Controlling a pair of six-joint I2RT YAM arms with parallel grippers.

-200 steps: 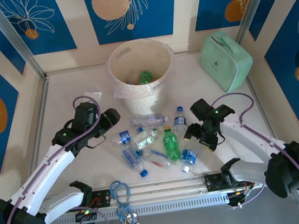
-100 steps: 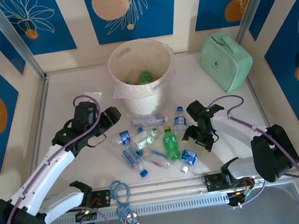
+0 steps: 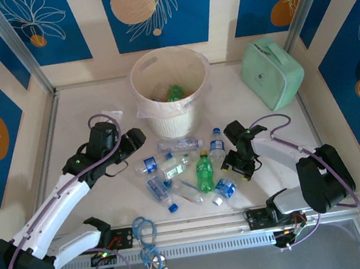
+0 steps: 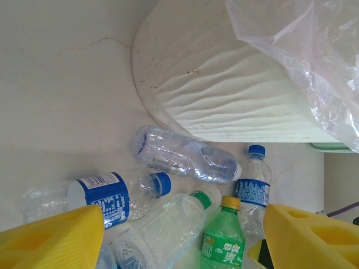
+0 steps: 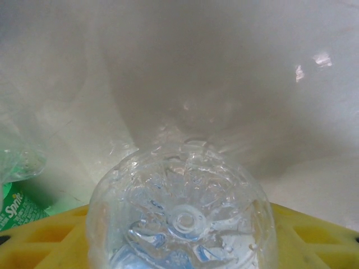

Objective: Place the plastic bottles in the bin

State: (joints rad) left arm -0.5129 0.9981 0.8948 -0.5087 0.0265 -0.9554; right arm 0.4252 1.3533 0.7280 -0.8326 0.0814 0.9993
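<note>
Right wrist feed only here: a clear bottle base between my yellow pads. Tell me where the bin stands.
Observer: The round white plastic bin stands farther out on the table than the right tool, to its left.
Operator: Report its contents.
Observer: A green plastic bottle lies inside.
Operator: Now the left tool.
Observer: The left tool is open, aimed at the loose clear plastic bottles on the table.

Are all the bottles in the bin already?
No, a green bottle and several clear bottles lie on the table in front of the bin.
</note>
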